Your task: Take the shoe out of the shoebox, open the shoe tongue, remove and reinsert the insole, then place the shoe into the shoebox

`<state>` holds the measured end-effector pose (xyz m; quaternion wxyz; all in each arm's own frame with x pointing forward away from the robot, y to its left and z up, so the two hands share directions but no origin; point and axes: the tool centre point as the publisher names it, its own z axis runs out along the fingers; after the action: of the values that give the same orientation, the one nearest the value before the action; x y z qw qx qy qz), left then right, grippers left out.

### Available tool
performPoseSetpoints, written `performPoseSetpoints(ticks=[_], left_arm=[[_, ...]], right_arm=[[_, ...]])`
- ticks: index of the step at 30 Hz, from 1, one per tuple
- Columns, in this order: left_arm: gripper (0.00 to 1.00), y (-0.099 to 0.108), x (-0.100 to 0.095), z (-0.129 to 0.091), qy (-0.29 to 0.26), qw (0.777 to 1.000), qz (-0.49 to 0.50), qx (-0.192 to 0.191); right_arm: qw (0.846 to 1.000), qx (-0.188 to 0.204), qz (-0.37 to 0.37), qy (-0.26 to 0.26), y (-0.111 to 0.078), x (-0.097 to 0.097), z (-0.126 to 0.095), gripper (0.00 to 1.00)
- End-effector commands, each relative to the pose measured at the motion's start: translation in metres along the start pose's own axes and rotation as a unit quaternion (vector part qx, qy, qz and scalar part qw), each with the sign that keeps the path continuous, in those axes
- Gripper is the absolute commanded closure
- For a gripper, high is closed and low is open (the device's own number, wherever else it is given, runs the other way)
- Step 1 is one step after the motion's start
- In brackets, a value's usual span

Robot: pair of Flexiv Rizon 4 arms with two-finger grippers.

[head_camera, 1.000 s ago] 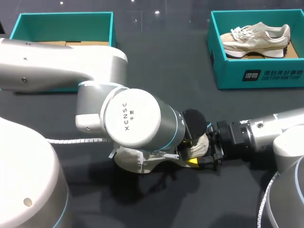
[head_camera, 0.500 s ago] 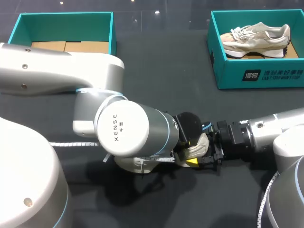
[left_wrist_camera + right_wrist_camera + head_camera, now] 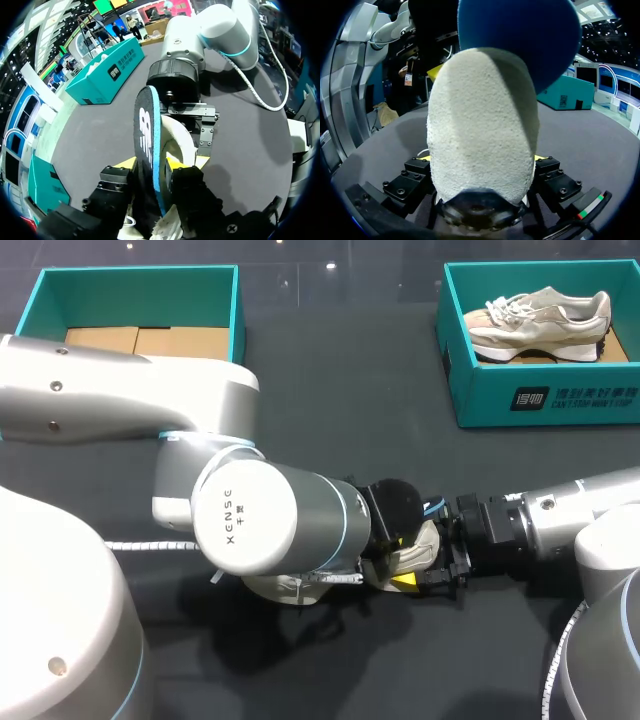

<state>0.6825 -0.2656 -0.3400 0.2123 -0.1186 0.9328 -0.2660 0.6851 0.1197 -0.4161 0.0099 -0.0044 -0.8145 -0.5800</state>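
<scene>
A beige shoe [image 3: 418, 548] lies on the dark table, mostly hidden under my left arm. My right gripper [image 3: 434, 560] comes in from the right and is shut on its heel [image 3: 482, 120], one finger on each side. A black insole [image 3: 145, 135] with a blue underside stands on edge between the yellow tips of my left gripper [image 3: 150, 164], which is shut on it. The insole [image 3: 400, 502] sticks up over the shoe's opening, just in front of the right gripper. In the right wrist view its blue face [image 3: 520, 35] hangs above the heel.
A teal shoebox [image 3: 545, 400] at the back right holds a second beige shoe [image 3: 540, 318]. Another teal shoebox [image 3: 135, 285] at the back left shows only its cardboard floor. Dark table lies bare between the boxes.
My left arm's wrist has swung a little to the left and its fingers have narrowed on the insole, which dipped slightly toward the shoe. The right arm has kept still.
</scene>
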Motion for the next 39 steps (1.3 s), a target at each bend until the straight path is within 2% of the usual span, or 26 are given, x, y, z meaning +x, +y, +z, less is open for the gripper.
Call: performPoseSetpoints(ticks=[1, 7, 9, 11, 18, 25, 32, 39], left_arm=[[0.71, -0.001, 0.003, 0.002, -0.003, 1.0, -0.002, 0.002], [0.82, -0.001, 0.002, 0.006, 0.0, 1.0, -0.006, 0.005], [0.88, -0.001, 0.002, 0.008, 0.001, 1.0, -0.009, 0.007], [1.0, -0.001, 0.001, 0.009, 0.001, 1.0, -0.011, 0.009], [1.0, -0.007, -0.003, 0.01, 0.01, 0.999, -0.019, 0.025], [1.0, -0.028, -0.013, -0.005, 0.034, 0.998, -0.028, 0.045], [1.0, -0.054, -0.023, -0.015, 0.087, 0.994, -0.04, 0.055], [1.0, -0.073, -0.032, -0.032, 0.168, 0.982, -0.045, 0.079]], right_arm=[[1.0, 0.002, 0.0, 0.0, 0.0, 0.001, 0.001, 1.0], [1.0, 0.002, 0.0, 0.0, 0.0, 0.001, 0.001, 1.0], [1.0, 0.002, 0.0, 0.0, 0.0, 0.001, 0.001, 1.0], [1.0, 0.002, 0.0, 0.0, 0.0, 0.001, 0.001, 1.0], [1.0, 0.002, 0.0, 0.0, 0.0, 0.001, 0.001, 1.0], [1.0, 0.002, 0.0, 0.0, 0.0, 0.001, 0.001, 1.0], [1.0, 0.002, 0.0, 0.0, 0.0, 0.001, 0.001, 1.0], [1.0, 0.002, 0.0, 0.0, 0.0, 0.001, 0.001, 1.0]])
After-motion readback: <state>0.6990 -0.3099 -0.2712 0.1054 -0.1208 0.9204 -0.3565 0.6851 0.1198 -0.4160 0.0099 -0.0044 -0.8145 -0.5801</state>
